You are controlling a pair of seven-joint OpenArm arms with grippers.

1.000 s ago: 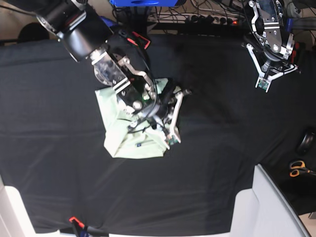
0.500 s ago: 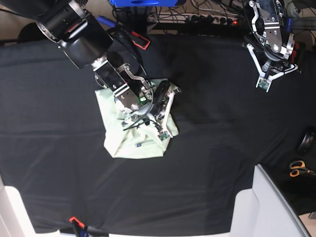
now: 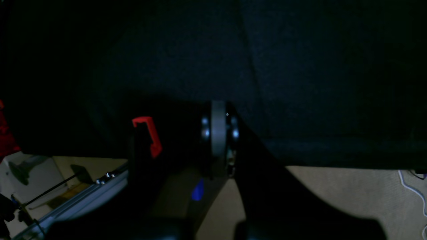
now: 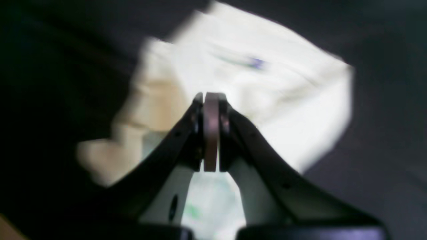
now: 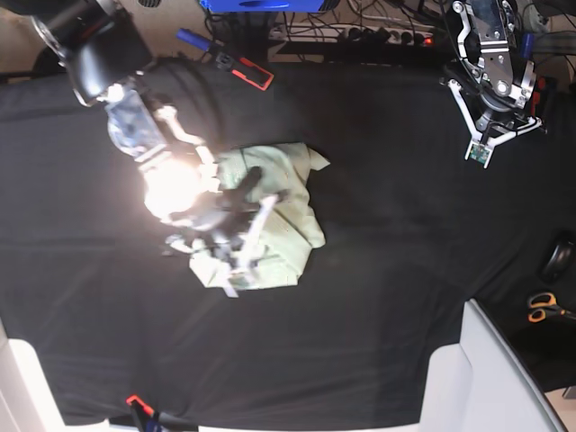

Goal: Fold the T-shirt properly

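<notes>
Hovering over the folded T-shirt [image 5: 274, 220] left of centre in the base view, the right gripper [image 4: 210, 100] is seen clenched, its pads pressed flat together with nothing between them; its outline is blurred. The T-shirt lies as a compact pale green bundle on the black-covered table [image 5: 405, 270]. At the upper right of that view, the left gripper [image 5: 480, 155] is likewise clenched and empty, well apart from the shirt.

1. Premises: robotics lab or workshop.
2. Worktop [image 5: 405, 270] draped in black cloth.
3. Power strip [image 5: 387, 36] and tangled cables [image 5: 369, 11] behind it.
4. Scissors [image 5: 543, 309] at the edge.
</notes>
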